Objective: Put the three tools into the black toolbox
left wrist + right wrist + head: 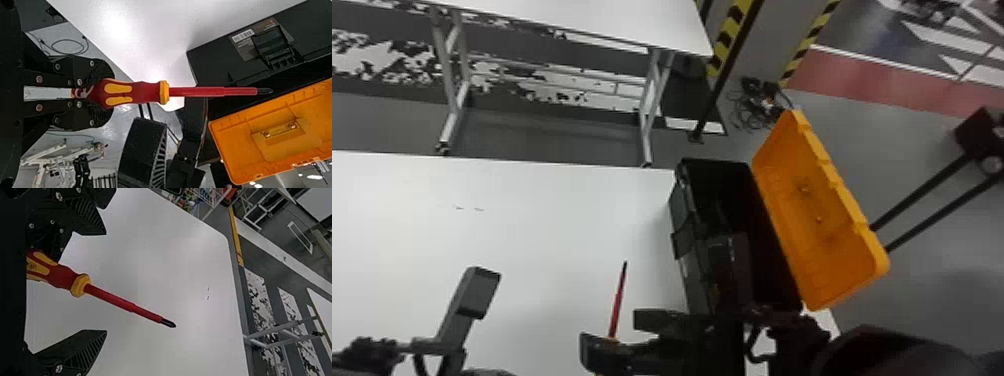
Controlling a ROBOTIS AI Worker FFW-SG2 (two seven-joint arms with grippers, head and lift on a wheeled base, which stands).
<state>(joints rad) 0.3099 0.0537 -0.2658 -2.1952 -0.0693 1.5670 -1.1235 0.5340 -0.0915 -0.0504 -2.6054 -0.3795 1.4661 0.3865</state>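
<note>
Clamped in left gripper, by handle: red-and-yellow screwdriver with red-sleeved shaft and dark tip. Spread apart at right gripper, on either side of same tool: flat black fingers. Beneath: white flat-topped table. At table's right end, to right of screwdriver: black rectangular toolbox, with orange moulded lid open, leaning outward. Beyond: second white table on grey metal legs.

"What stands beyond the near white table?"

"Another white table, on grey metal legs."

"And to its right?"

"Yellow-and-black striped edging, tangled cables on grey floor, then a red floor band."
</note>
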